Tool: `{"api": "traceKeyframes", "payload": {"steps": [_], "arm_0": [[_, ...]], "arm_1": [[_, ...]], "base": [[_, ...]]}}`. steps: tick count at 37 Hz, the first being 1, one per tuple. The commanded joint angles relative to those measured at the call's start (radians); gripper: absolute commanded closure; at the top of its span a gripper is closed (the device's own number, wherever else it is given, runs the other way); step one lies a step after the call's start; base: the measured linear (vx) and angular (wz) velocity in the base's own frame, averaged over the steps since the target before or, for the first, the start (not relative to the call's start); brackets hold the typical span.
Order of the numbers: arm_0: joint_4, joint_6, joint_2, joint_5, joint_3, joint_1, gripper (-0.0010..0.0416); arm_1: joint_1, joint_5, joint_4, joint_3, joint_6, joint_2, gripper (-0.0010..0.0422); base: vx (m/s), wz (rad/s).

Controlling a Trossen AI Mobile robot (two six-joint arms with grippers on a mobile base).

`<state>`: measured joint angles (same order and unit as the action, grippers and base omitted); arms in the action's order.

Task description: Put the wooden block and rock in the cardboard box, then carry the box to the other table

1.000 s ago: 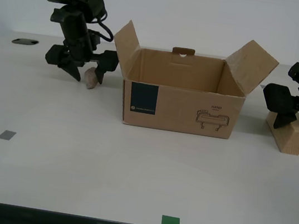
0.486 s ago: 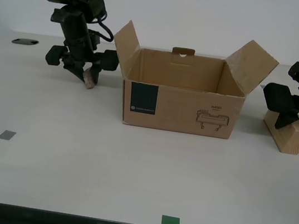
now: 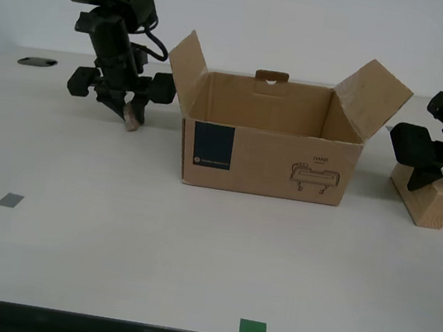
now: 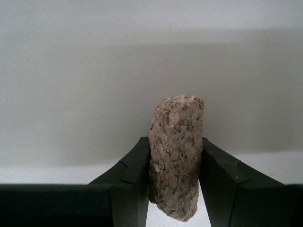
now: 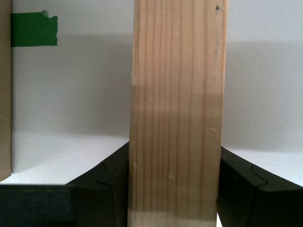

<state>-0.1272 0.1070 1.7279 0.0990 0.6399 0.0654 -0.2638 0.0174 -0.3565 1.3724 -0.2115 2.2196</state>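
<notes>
On the table point(image 3: 192, 253), either side of the open cardboard box point(image 3: 268, 160): both pincers gripping.
My second pincer point(image 4: 174, 189) pinches the rock point(image 4: 176, 153) at the exterior view's left of the box; my first pincer point(image 5: 174, 189) clamps the wooden block point(image 5: 176, 113) at its right, both outside the box.

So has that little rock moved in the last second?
Yes. The rock, pinched in my second hand, has lifted slightly and tilted, still beside the cardboard box on the exterior view's left.
</notes>
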Motion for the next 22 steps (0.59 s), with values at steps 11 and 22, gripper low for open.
{"api": "traceKeyframes", "payload": {"steps": [11,22], "arm_0": [[-0.015,0.011,-0.003,-0.003,0.002,0.0,0.0407],[-0.037,0.025,-0.05,-0.004,0.003,0.0,0.0407]], "arm_1": [[0.0,0.002,0.004,0.0,0.002,-0.073,0.0413],[-0.001,0.002,-0.016,0.0,0.027,-0.162,0.0413]], "base": [[0.0,0.0],[0.0,0.0]]}}
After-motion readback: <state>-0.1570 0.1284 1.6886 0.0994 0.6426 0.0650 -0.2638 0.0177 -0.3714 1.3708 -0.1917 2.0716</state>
